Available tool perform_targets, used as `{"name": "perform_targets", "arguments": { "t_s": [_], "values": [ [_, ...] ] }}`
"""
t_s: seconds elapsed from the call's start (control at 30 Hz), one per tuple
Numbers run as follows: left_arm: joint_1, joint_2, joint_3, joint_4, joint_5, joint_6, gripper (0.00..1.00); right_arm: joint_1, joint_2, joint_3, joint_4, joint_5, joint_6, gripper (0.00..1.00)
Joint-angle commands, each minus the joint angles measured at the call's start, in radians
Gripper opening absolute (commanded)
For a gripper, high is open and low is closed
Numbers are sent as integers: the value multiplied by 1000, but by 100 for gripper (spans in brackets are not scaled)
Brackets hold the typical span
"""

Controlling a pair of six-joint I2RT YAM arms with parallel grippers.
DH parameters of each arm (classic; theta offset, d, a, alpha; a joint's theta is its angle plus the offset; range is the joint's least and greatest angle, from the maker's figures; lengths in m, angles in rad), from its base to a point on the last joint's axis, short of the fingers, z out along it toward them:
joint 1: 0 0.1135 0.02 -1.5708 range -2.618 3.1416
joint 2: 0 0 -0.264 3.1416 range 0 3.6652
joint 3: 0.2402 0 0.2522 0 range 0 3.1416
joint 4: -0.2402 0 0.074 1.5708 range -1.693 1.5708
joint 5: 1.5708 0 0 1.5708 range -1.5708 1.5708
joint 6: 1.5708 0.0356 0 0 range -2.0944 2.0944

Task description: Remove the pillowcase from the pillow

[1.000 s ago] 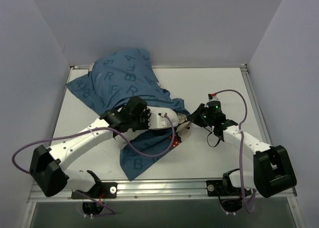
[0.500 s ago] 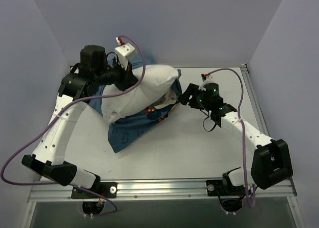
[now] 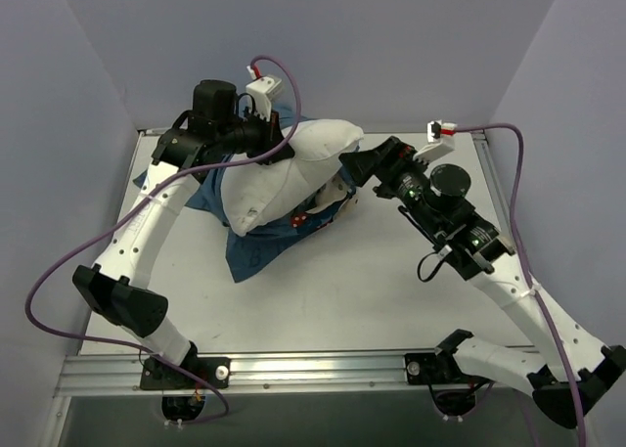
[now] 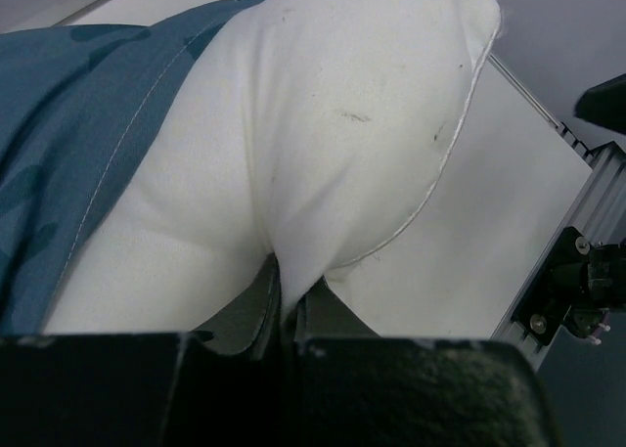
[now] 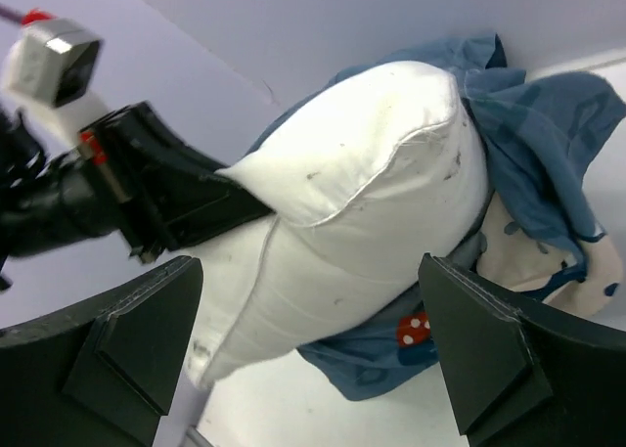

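Note:
The white pillow [image 3: 293, 168] hangs raised above the table, most of it bare. My left gripper [image 3: 266, 134] is shut on a pinch of its fabric [image 4: 286, 290] at the upper left end. The blue pillowcase [image 3: 256, 249] droops under and behind the pillow, still draped over its lower part, with a red print [image 5: 416, 332] showing. In the left wrist view the pillowcase [image 4: 68, 105] covers the pillow [image 4: 323, 124] on the left side. My right gripper [image 3: 355, 164] stands open just right of the pillow [image 5: 372, 173], nothing between its fingers [image 5: 494, 354].
The white table [image 3: 391, 290] is boxed in by pale walls at the back and both sides. A metal rail [image 3: 323, 369] runs along the near edge. Purple cables [image 3: 88, 261] loop from both arms.
My left arm has lifted the pillow up and back, out of most of the pillowcase. My right gripper has let go of the fabric, opened wide and risen beside the pillow.

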Motion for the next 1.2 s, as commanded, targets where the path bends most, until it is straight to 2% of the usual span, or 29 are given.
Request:
{"name": "perform_targets", "arguments": {
  "t_s": [0.0, 0.13, 0.37, 0.5, 0.73, 0.93, 1.03, 1.07, 1.13, 1.17],
  "values": [
    [-2, -34, 26, 117, -21, -10, 2, 7, 95, -25, 96, 83, 235, 100],
    [-11, -39, -3, 116, -27, -2, 2, 13, 181, -10, 235, 155, 412, 100],
    [-31, -41, -38, 111, -35, 28, 2, 33, 275, -29, 326, 253, 599, 100],
    [-62, -33, -59, 108, -49, 51, 2, 78, 318, -45, 406, 298, 630, 100],
    [-111, -13, -14, 108, -44, 62, 2, 116, 446, -33, 349, 302, 679, 100],
    [-117, 2, -13, 105, -53, 79, 2, 150, 535, -30, 409, 226, 636, 100],
    [-117, -2, -29, 102, -40, 88, 2, 139, 557, -51, 476, 186, 586, 82],
    [-119, -4, -38, 102, -38, 91, 2, 127, 562, -63, 504, 148, 586, 59],
    [-119, -8, -44, 94, -36, 91, 2, 112, 571, -82, 559, 112, 589, 29],
    [-117, -8, -49, 90, -39, 100, 2, 104, 571, -88, 561, 80, 587, 0]
  ]
}}
